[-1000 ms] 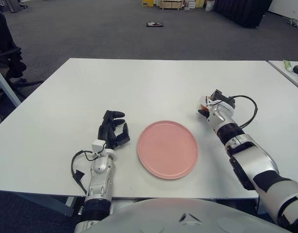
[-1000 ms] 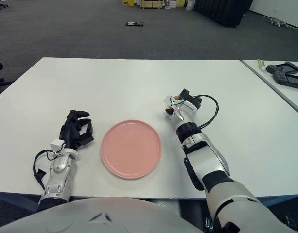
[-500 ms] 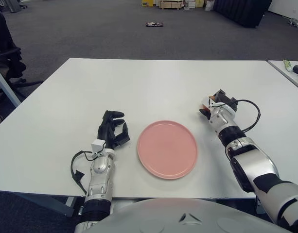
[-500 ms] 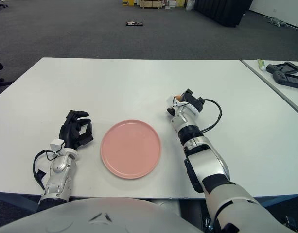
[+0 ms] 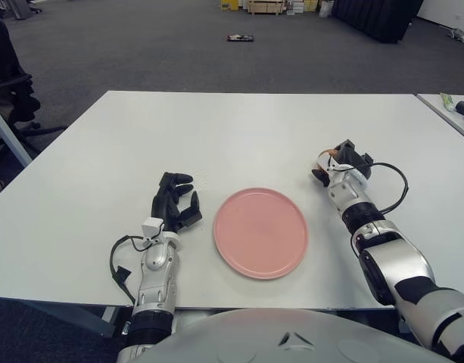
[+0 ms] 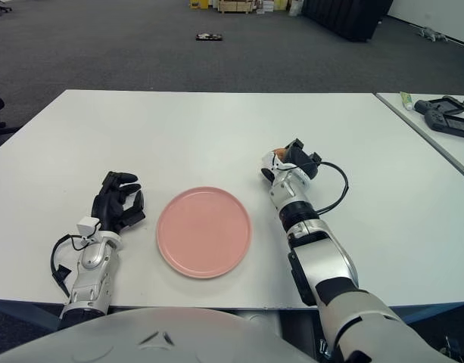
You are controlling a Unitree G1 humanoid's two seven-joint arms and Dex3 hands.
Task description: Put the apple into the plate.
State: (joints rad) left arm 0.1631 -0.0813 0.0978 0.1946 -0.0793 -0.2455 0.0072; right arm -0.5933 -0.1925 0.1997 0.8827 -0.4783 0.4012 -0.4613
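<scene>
Grasping looks like the step underway: right hand (image 5: 336, 163), just right of the round pink plate (image 5: 260, 231) on the white bench (image 5: 232, 136), curls around a barely visible reddish-orange apple (image 6: 278, 152), needing a lift leftward, while left hand (image 5: 174, 200) rests relaxed, empty.
</scene>
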